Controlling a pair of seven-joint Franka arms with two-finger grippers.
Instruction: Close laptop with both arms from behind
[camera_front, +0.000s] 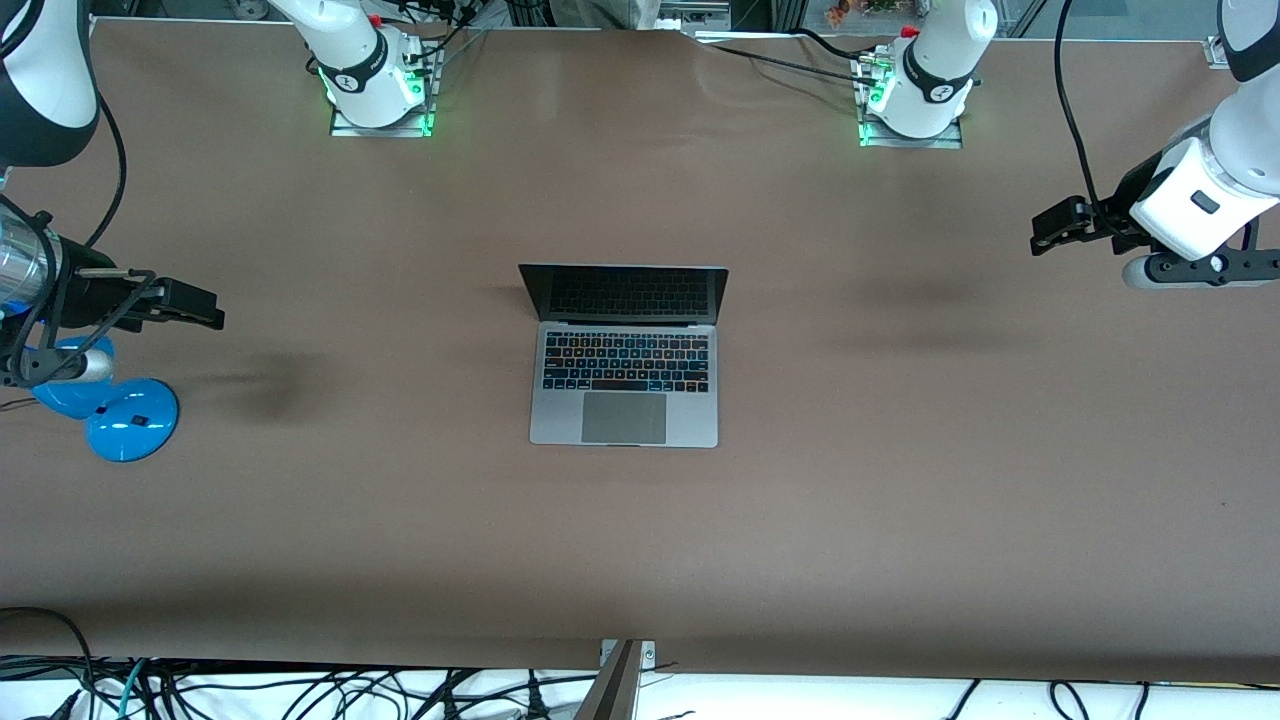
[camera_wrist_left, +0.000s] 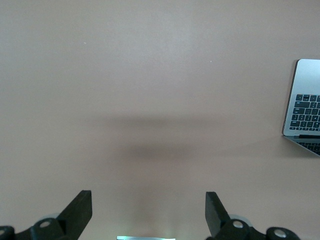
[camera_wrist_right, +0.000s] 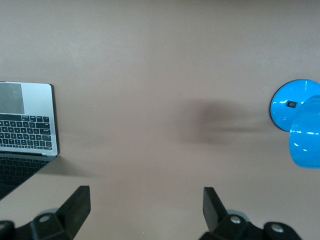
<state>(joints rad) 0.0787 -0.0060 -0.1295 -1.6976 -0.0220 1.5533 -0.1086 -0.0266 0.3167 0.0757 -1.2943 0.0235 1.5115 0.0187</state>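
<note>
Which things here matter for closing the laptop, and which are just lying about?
Part of the job: the open laptop mid-table; the left gripper and the right gripper, both open over bare table.
Lying about: the blue desk lamp, at the right arm's end.

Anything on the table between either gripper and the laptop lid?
Nothing visible. The laptop sits open mid-table with bare table toward both ends. The left gripper and right gripper hang open above the table ends. The blue lamp is off to the side of the right gripper, clear of the path.
</note>
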